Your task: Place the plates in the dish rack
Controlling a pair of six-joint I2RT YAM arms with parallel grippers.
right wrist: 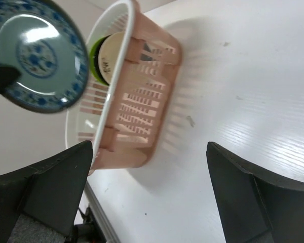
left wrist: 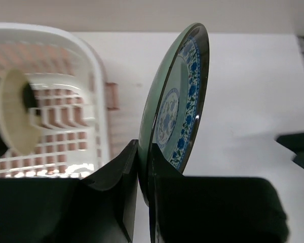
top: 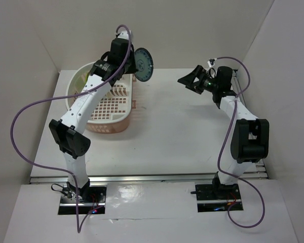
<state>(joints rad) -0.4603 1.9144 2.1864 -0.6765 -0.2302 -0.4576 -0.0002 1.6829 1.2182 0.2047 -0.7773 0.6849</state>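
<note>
My left gripper (top: 133,65) is shut on the rim of the blue-green patterned plate (top: 144,64), held on edge in the air just right of the pale pink dish rack (top: 122,120); the plate fills the left wrist view (left wrist: 180,101), pinched between my fingers (left wrist: 122,172). In the rack stand a cream plate (left wrist: 12,114) and a lime green plate (right wrist: 95,56); the cream one also shows in the right wrist view (right wrist: 110,58). The black plate is hidden. My right gripper (top: 189,79) is open and empty, in the air to the right, facing the rack (right wrist: 137,109).
White walls close in the table at the back and both sides. A metal rail (top: 152,178) runs along the near edge by the arm bases. My left arm (top: 86,106) lies over the rack.
</note>
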